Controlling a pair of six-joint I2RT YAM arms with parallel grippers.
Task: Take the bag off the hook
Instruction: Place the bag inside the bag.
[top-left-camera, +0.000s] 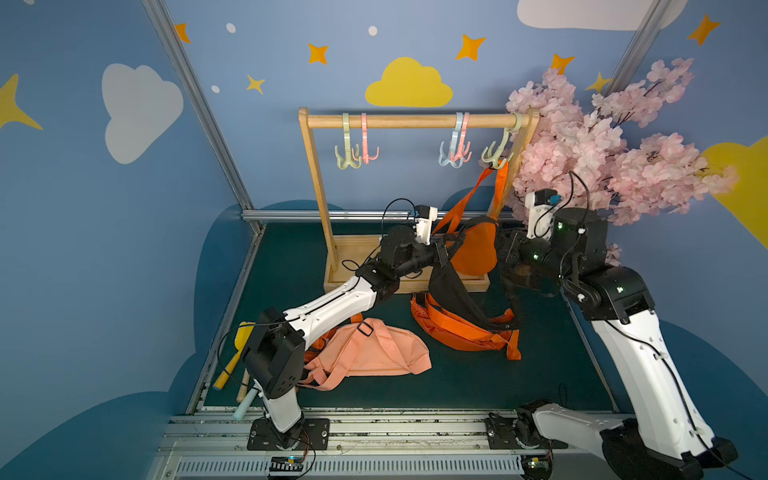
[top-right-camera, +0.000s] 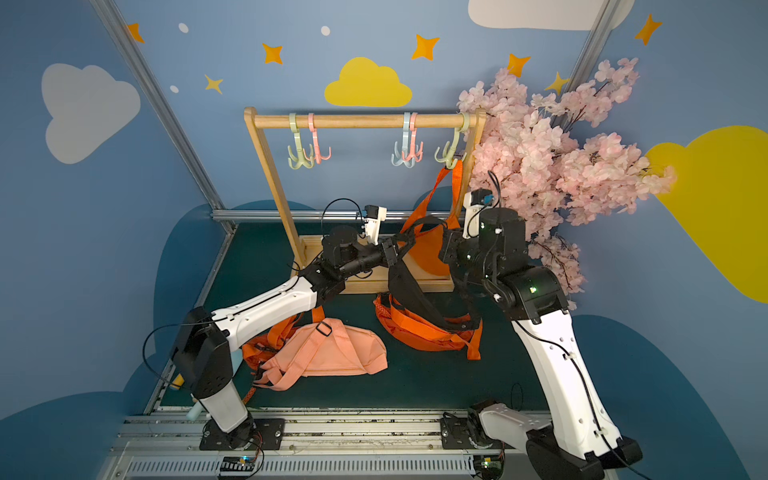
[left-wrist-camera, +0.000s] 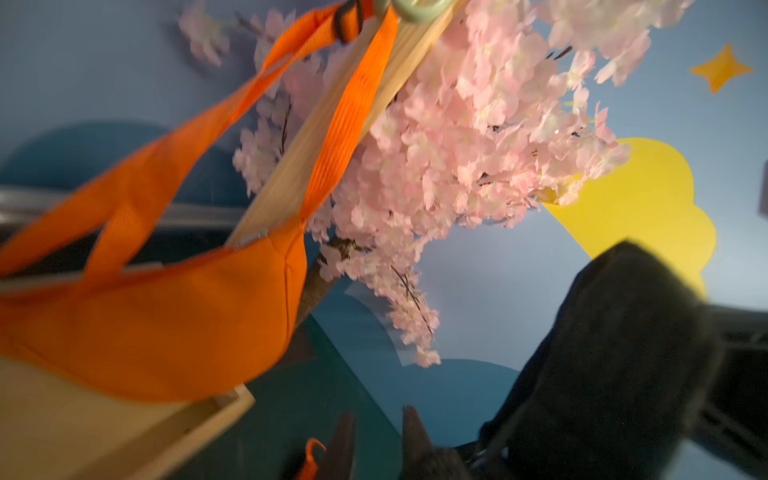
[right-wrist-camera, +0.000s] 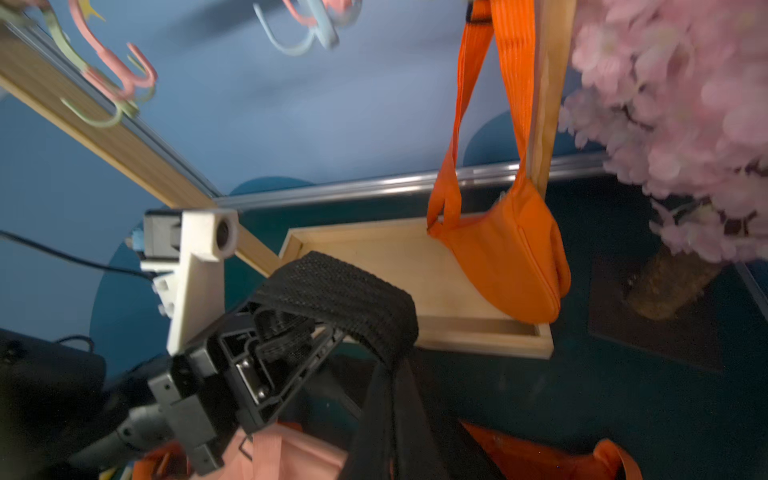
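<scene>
A pale wooden rack with a shallow wooden tray base stands at the back; a bright orange crescent fabric bag hangs by its strap from the pale green plastic hook at the rack's right end, its body low over the tray's right end; whether it touches the wood I cannot tell. In front of the tray a black fabric bag hangs with its webbing strap draped over the left gripper; its fingers stand parted, nothing between the tips. The right gripper, just right of the orange bag, is clenched; what it pinches, if anything, is hidden. A peach fabric bag lies well in front of the rack.
</scene>
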